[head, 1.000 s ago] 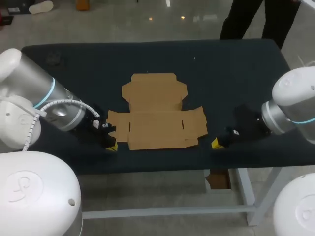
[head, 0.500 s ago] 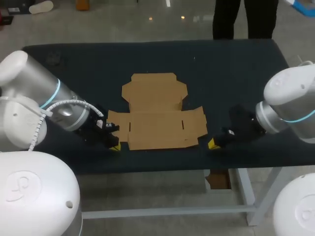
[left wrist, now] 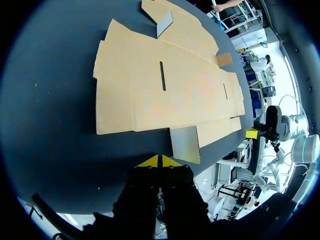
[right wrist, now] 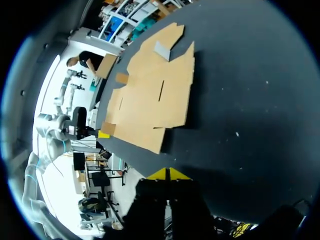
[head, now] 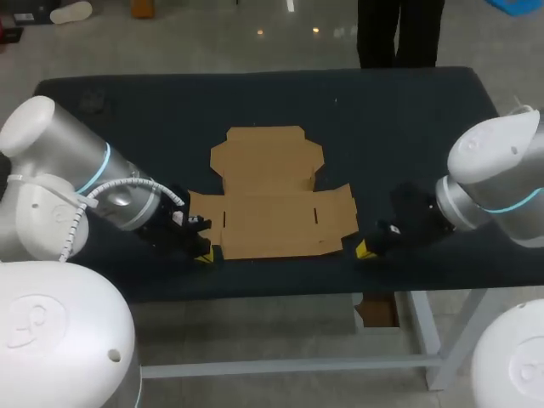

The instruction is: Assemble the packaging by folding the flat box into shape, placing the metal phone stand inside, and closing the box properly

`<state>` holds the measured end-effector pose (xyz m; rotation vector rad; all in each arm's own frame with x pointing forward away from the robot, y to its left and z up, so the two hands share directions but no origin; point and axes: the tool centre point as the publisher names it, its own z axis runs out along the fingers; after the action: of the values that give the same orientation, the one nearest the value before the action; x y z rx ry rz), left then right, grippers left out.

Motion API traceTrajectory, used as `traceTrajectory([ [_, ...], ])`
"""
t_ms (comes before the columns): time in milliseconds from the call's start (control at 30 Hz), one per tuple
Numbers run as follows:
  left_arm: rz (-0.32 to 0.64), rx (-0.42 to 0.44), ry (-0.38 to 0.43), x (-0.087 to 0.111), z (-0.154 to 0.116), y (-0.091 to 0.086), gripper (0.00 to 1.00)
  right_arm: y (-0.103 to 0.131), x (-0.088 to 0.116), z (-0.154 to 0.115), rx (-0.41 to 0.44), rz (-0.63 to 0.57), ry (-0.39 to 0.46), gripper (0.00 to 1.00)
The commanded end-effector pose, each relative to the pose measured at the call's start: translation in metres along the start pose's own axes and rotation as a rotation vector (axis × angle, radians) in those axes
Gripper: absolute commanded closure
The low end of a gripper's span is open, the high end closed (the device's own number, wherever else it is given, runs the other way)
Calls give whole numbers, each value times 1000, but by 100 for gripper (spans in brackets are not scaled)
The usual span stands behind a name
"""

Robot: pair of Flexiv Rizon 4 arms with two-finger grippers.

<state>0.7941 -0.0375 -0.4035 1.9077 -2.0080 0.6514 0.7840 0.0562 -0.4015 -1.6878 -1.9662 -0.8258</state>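
Observation:
The flat brown cardboard box [head: 270, 197] lies unfolded in the middle of the dark table [head: 127, 127], its flaps spread out. My left gripper [head: 205, 254] rests low at the box's front left corner, shut and empty. In the left wrist view the box [left wrist: 165, 90] lies just ahead of the shut yellow tips [left wrist: 159, 161]. My right gripper [head: 362, 250] sits by the box's front right corner, also shut with nothing in it. Seen from the right wrist, the box [right wrist: 150, 105] lies ahead of the gripper [right wrist: 169, 174]. No metal phone stand is visible in any view.
The table's front edge [head: 280, 289] runs close under both grippers. Bare dark tabletop surrounds the box to the back, left and right.
Both grippers have slid inward along the front edge, toward the box's front corners. The box has not moved.

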Motion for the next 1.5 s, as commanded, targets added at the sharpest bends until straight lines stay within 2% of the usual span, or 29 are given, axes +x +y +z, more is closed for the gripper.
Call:
traceTrajectory([
  [33, 1, -1, -3, 0, 4, -2, 100, 1, 2, 5, 1, 1, -8, 100],
  [667, 14, -8, 1, 4, 10, -5, 100, 1, 5, 17, 12, 5, -23, 100],
  [1200, 11, -11, 2, 2, 10, -7, 100, 11, -7, 24, 9, 31, -18, 100],
  [1500, 12, -14, 4, 2, 12, -8, 100, 18, -4, 27, -5, 37, -27, 100],
])
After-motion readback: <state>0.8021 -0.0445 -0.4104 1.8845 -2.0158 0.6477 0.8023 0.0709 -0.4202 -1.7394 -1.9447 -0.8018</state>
